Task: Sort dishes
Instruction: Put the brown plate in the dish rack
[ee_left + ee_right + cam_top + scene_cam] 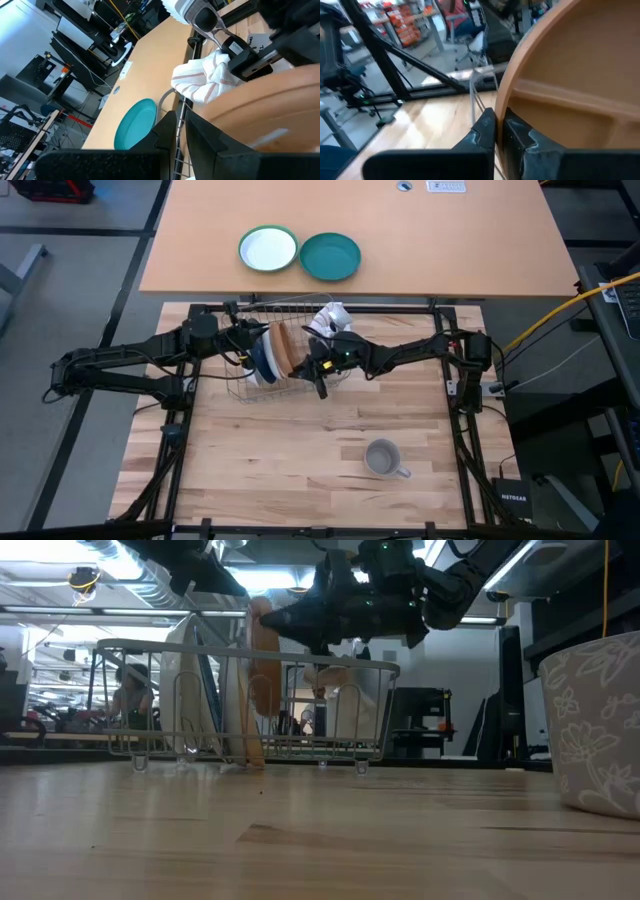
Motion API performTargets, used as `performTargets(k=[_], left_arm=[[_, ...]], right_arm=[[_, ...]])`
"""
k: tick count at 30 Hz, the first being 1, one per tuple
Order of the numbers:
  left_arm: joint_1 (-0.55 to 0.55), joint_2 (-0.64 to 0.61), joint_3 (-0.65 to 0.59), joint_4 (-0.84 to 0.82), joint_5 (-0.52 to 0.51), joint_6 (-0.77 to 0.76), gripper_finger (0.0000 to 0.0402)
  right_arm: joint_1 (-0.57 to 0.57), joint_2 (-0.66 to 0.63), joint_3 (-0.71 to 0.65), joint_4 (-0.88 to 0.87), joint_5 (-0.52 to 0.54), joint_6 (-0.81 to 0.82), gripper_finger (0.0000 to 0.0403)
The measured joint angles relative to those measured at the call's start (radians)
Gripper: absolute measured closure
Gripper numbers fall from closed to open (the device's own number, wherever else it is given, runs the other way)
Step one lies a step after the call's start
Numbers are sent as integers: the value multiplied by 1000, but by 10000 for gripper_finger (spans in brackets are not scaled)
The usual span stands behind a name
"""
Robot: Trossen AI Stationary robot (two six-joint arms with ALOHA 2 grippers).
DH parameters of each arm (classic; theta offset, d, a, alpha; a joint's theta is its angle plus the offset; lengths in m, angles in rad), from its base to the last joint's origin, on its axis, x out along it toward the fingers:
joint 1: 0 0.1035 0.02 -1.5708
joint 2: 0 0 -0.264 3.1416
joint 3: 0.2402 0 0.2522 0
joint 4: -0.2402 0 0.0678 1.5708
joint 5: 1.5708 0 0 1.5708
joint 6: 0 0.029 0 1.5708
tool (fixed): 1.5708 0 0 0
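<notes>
A wire dish rack [300,308] stands at the table's far middle. In it stand on edge a dark blue plate [260,358], a white plate [185,690] and a tan wood-coloured plate [286,348]. My left gripper [180,135] is above the rack's left side, shut on nothing. My right gripper [499,132] comes from the right and is shut on the tan plate. A grey patterned mug [383,458] stands upright on the near right of the table. A white cloth with red stripes [330,315] lies at the rack's far right corner. My left gripper has nothing between its two fingers. The fingers come level from the table's left. My right gripper pinches the tan plate's rim [506,107] between its two fingers, one on each face. The fingers come from the table's right. The plate stands upright on edge, its lower edge [256,758] down in the rack.
On the tan table beyond stand a green-rimmed white plate [268,249] and a solid teal plate [330,256]. Dark frame rails [455,395] border the wooden table. The near half of the table holds only the mug.
</notes>
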Motion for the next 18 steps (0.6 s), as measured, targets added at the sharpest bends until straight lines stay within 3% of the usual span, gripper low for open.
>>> performTargets(k=[9,18], left_arm=[[0,0,0,-2,0,0,369],[0,0,0,-2,0,2,369]], right_arm=[[1,0,0,17,-11,4,388],[2,-3,2,-92,1,5,388]])
